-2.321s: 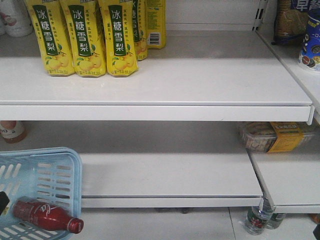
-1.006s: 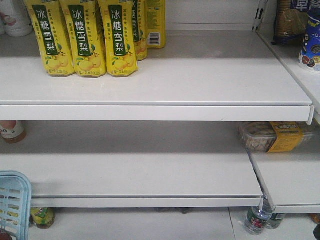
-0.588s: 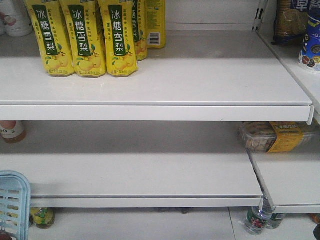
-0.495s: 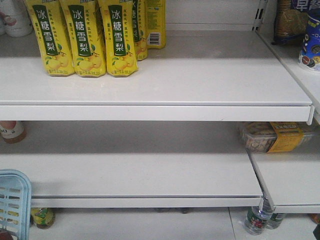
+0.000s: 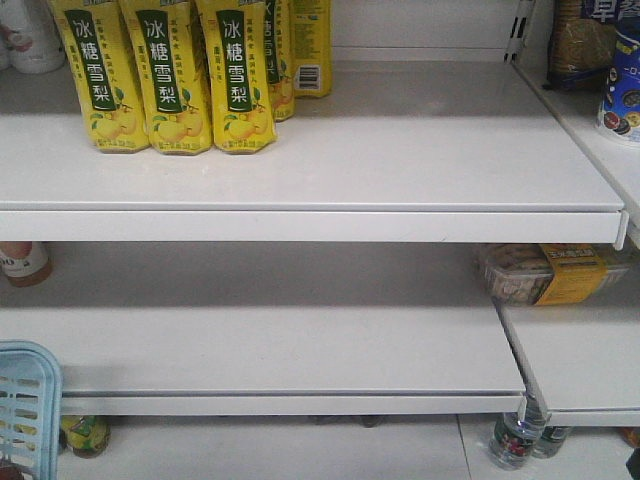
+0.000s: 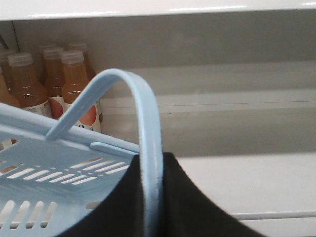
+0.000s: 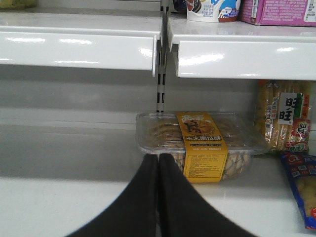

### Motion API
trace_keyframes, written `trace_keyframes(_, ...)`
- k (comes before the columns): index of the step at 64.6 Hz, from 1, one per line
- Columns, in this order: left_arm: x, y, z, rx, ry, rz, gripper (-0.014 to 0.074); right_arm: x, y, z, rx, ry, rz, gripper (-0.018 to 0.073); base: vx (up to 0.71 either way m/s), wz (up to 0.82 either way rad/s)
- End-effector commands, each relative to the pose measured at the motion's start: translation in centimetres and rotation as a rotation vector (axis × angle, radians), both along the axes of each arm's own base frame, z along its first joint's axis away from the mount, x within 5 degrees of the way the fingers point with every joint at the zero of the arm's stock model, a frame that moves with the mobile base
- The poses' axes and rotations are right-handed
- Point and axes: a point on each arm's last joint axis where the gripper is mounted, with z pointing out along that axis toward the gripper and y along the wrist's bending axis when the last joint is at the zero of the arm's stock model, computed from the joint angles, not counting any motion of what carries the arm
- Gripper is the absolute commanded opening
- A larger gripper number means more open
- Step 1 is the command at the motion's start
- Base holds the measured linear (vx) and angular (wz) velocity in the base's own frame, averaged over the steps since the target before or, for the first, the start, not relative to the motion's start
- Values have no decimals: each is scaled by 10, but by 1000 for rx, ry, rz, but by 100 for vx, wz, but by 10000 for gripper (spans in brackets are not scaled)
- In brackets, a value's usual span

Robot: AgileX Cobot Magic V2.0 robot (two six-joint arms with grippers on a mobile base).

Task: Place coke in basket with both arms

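The light blue basket [image 5: 25,410] shows only as a corner at the bottom left of the front view. In the left wrist view its slotted wall [image 6: 49,173] fills the lower left and its loop handle [image 6: 143,113] arches up. My left gripper [image 6: 150,160] is shut on that handle, one black finger on each side. The coke is not clearly in view now. My right gripper [image 7: 158,159] is shut and empty, low over the white shelf [image 7: 59,197], just in front of a clear biscuit tray [image 7: 197,143].
Yellow pear-drink bottles [image 5: 160,80] stand on the upper shelf at the left. Orange juice bottles [image 6: 29,84] stand behind the basket. Snack packs [image 7: 284,118] lie to the right of the biscuit tray. Water bottles [image 5: 515,440] stand on the floor under the lower shelf.
Over two seconds the basket, with the red coke lying in it, has moved left and down, almost out of the front view. In the last second it has hardly moved.
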Motion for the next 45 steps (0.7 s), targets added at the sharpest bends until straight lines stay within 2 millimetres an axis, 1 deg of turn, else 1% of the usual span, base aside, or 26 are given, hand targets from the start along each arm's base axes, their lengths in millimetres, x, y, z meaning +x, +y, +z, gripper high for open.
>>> trace_keyframes(1,-3,1,27,41,-221,8,-6,2,-1,16,-6,-100,-10,-10,0,0)
trace_keyframes(23,-3,1,27,41,-221,8,-6,2,-1,16,-6,-100,-10,-10,0,0)
trace_keyframes(28,-3,1,27,41,-221,8,-6,-1,-1,14,-4,-110,-10,-10,0,0)
trace_keyframes(33,-3,1,27,41,-221,8,-6,-7,-1,7,-16,-114,-7,-10,0,0)
trace_keyframes(45,-3,1,27,41,-221,8,-6,-20,-1,-22,-9,-159,-7,-10,0,0)
